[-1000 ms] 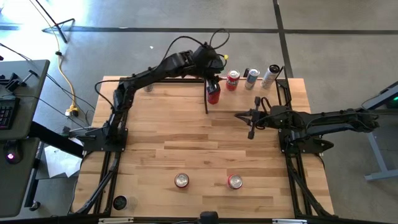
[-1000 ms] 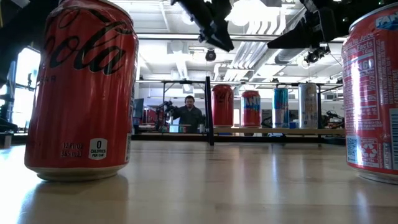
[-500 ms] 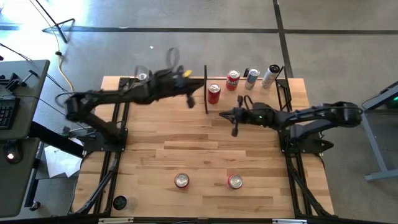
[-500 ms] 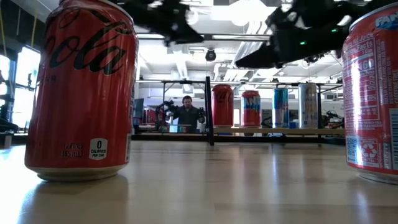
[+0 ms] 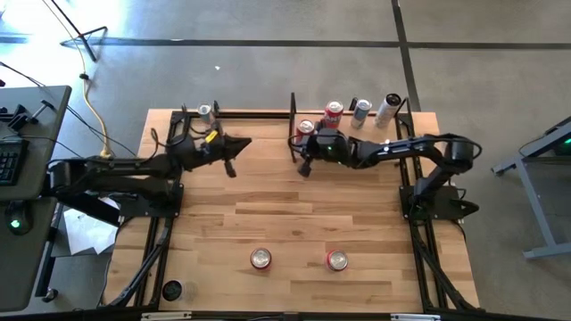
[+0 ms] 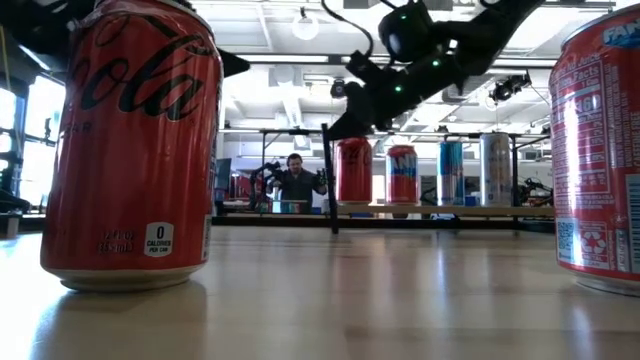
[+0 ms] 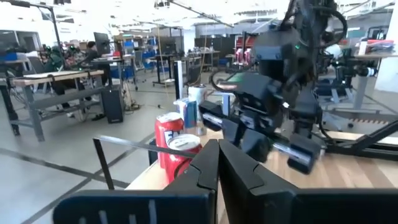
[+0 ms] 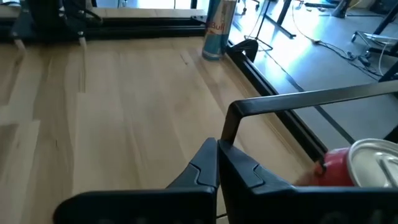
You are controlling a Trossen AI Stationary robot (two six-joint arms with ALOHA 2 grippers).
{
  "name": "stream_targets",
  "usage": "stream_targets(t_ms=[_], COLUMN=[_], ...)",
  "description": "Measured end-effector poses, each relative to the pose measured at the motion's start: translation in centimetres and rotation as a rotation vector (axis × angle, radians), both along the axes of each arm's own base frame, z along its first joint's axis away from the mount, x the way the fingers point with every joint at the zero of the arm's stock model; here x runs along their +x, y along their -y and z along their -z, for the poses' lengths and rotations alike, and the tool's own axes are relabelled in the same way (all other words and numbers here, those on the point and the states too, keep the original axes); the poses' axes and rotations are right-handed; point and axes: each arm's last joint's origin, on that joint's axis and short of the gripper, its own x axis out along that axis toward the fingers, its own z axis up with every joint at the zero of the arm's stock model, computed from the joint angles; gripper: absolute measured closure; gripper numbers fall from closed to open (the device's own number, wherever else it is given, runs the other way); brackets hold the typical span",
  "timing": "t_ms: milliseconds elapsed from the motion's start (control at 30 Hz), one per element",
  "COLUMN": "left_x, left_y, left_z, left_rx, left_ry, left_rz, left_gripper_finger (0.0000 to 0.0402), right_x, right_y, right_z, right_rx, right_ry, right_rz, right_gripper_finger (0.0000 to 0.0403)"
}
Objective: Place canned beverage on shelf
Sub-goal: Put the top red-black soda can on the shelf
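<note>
While the left gripper [image 5: 230,163] hangs over the far-left part of the table [image 5: 285,214], fingers pressed together on nothing, the action is all on the other side: the right gripper [image 5: 303,165] is just beside the upright divider [image 5: 293,125], and its wrist view shows its fingers [image 8: 205,167] clenched and empty too. Right next to it stands the red can [image 5: 306,129], upright on the shelf [image 6: 440,211] at the divider end, with a second red can [image 5: 334,111], a blue can [image 5: 360,107] and a tall silver can [image 5: 389,107] lined up beyond it. So I'd call this one placed, and the row looks about full. Two more cans, one [image 5: 260,259] and another [image 5: 336,259], wait upright near the front edge, well apart from both arms. If another is wanted, the next move calls for a long reach forward, fingers spread wide, then a square grip around the can's body. A slim blue can [image 8: 217,28] also stands alone at the far-left edge. Underfoot it's pale planked wood in a black frame, smooth and level. Beyond the table lies grey concrete floor, a desk with a keyboard [image 5: 9,160] at the left, and in the low view a bright workshop with a person [image 6: 297,182] far behind.
</note>
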Motion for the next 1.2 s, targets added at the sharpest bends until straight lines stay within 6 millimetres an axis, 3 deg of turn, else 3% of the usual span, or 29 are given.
stream_targets(t_ms=[300, 867, 1200], left_x=[-0.9, -0.8, -0.8], left_y=[0.3, 0.4, 0.4], left_z=[0.3, 0.3, 0.3], left_rx=[-0.003, -0.012, -0.012], left_ry=[0.014, 0.012, 0.013], left_rz=[0.001, 0.006, 0.008], left_gripper_finger=[0.0401, 0.0401, 0.0401], right_x=[0.1, -2.3, -2.1], right_y=[-0.4, -0.6, 0.7], right_z=[-0.3, -3.0, -1.0], right_rx=[-0.010, -0.036, 0.010], right_ry=[-0.011, -0.078, -0.138], right_rz=[0.026, 0.044, 0.068], right_gripper_finger=[0.0402, 0.0403, 0.0403])
